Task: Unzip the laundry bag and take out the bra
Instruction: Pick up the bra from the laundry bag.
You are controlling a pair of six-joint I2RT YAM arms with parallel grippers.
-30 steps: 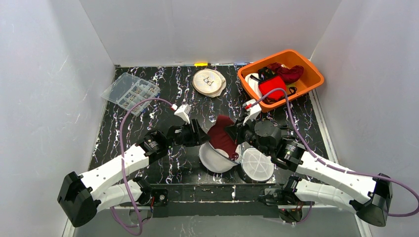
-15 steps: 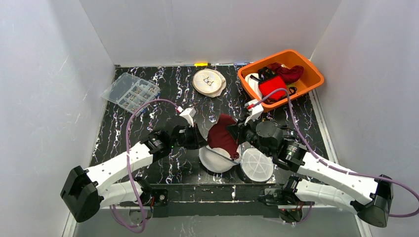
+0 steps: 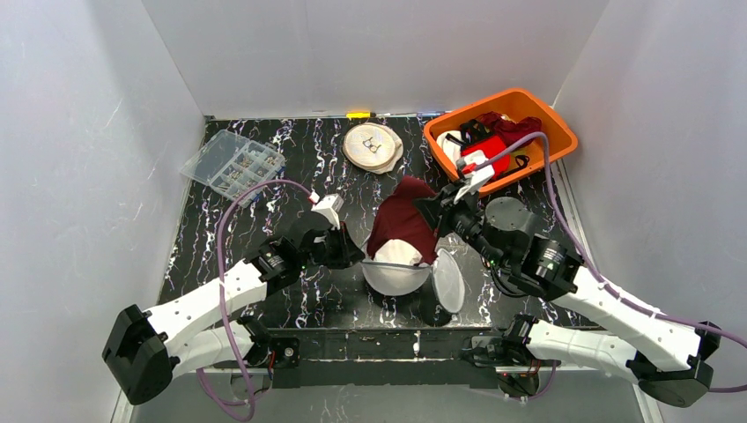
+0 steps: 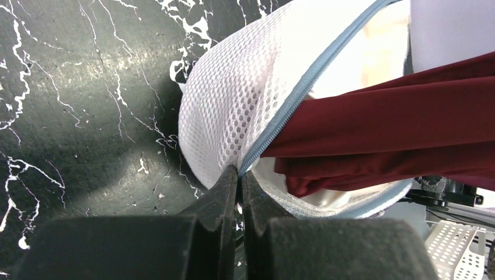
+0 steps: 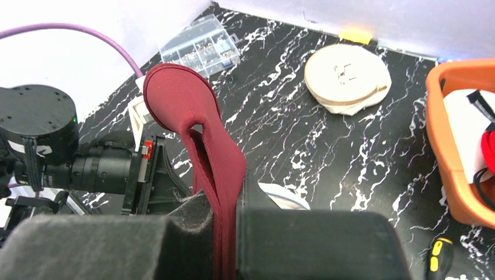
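Maroon bra (image 5: 175, 96) in right fingers (image 5: 315, 239); left fingers (image 4: 219, 201) clamp laundry bag (image 4: 227, 116)

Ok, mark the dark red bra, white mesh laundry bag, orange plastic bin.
dark red bra (image 3: 403, 220), top view, fabric.
white mesh laundry bag (image 4: 222, 111), left wrist view, mesh.
orange plastic bin (image 3: 551, 115), top view, rim.

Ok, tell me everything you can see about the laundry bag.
The laundry bag is a round white pouch of honeycomb mesh with a grey-blue zipper, unzipped and gaping. It sits near the front middle of the black marbled table, between the arms. The left hand is shut on its rim beside the zipper. The dark red bra trails out of the opening, lifted by the right hand, which is shut on it.
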